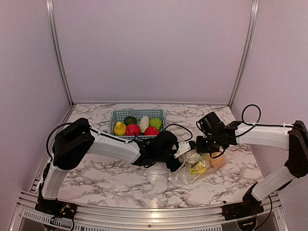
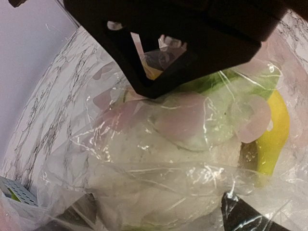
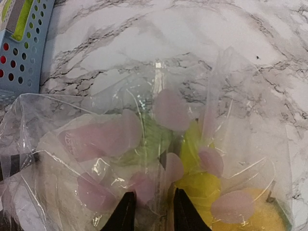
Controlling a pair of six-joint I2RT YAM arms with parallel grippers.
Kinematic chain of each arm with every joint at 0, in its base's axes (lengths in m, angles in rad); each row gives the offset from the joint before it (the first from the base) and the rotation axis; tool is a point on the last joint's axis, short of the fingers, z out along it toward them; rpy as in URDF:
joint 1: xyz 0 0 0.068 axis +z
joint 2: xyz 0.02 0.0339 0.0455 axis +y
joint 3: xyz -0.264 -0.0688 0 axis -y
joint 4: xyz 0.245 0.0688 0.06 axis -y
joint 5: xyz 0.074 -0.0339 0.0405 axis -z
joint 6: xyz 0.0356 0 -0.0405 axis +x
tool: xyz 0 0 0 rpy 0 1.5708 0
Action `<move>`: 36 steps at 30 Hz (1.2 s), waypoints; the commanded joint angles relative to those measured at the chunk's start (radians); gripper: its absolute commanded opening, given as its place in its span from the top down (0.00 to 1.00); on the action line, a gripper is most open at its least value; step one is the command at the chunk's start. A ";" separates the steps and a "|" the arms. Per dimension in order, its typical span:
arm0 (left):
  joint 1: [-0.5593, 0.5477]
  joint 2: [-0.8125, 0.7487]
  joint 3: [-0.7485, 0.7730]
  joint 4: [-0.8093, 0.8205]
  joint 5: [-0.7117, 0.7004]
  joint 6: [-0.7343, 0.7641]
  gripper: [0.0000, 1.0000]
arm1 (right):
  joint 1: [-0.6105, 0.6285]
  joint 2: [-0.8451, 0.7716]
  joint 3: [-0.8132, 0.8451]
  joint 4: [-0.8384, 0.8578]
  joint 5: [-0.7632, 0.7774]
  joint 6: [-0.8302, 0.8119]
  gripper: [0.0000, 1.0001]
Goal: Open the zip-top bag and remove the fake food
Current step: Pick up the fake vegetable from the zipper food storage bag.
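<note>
While the right gripper (image 1: 198, 146) is part open over the zip-top bag (image 1: 186, 176), the left gripper (image 1: 176, 163) gapes beside it.
The fake food (image 1: 198, 168) lies just right of that open claw.

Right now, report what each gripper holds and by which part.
The right gripper is part open over the zip-top bag, holding nothing. The left gripper is open at the bag, holding nothing.
</note>
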 commanded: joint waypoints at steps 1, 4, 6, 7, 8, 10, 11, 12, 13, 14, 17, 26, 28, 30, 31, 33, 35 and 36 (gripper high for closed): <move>0.003 0.041 0.036 -0.043 -0.004 0.036 0.07 | 0.005 -0.006 -0.023 -0.062 -0.007 -0.002 0.74; 0.003 0.036 0.027 -0.046 -0.020 0.049 0.07 | 0.005 -0.008 -0.028 -0.062 -0.005 -0.001 0.73; 0.005 0.034 0.015 -0.035 -0.028 0.051 0.05 | 0.005 -0.009 -0.031 -0.058 -0.007 0.000 0.73; 0.006 0.035 0.015 -0.032 -0.029 0.051 0.05 | 0.005 -0.008 -0.032 -0.056 -0.009 0.000 0.73; 0.008 0.040 0.019 -0.030 -0.029 0.052 0.04 | 0.005 -0.006 -0.031 -0.056 -0.009 0.000 0.73; 0.008 0.049 0.032 -0.042 -0.032 0.054 0.04 | 0.005 -0.003 -0.028 -0.060 -0.010 -0.002 0.70; 0.008 0.049 0.033 -0.044 -0.034 0.053 0.04 | 0.005 -0.003 -0.027 -0.061 -0.008 -0.002 0.69; 0.009 0.047 0.028 -0.040 -0.033 0.053 0.04 | 0.005 -0.007 -0.028 -0.062 -0.006 -0.003 0.67; 0.010 0.043 0.021 -0.035 -0.033 0.052 0.04 | 0.003 -0.009 -0.031 -0.062 -0.003 -0.002 0.66; 0.011 0.043 0.017 -0.030 -0.031 0.054 0.04 | 0.003 -0.012 -0.033 -0.060 -0.003 -0.001 0.65; 0.011 0.040 0.012 -0.030 -0.027 0.061 0.06 | 0.002 -0.012 -0.039 -0.059 -0.003 0.000 0.64; 0.014 0.009 -0.042 -0.008 -0.013 0.052 0.13 | -0.016 -0.039 -0.060 -0.052 -0.005 0.010 0.83; 0.014 0.001 -0.055 -0.001 -0.008 0.049 0.13 | -0.022 -0.050 -0.056 -0.058 -0.003 0.009 0.88; 0.014 -0.004 -0.069 0.007 -0.004 0.047 0.13 | -0.024 -0.062 -0.052 -0.061 0.000 0.009 0.93; 0.014 -0.005 -0.071 0.008 -0.003 0.047 0.13 | -0.024 -0.064 -0.049 -0.062 0.001 0.010 0.94; 0.014 -0.004 -0.075 0.006 0.002 0.053 0.12 | -0.024 -0.067 -0.041 -0.067 0.005 0.006 0.97; 0.014 -0.001 -0.076 0.003 0.002 0.058 0.10 | -0.024 -0.069 -0.031 -0.075 0.011 0.008 1.00; 0.014 -0.001 -0.077 0.004 -0.002 0.057 0.09 | -0.025 -0.074 -0.030 -0.075 0.013 0.008 1.00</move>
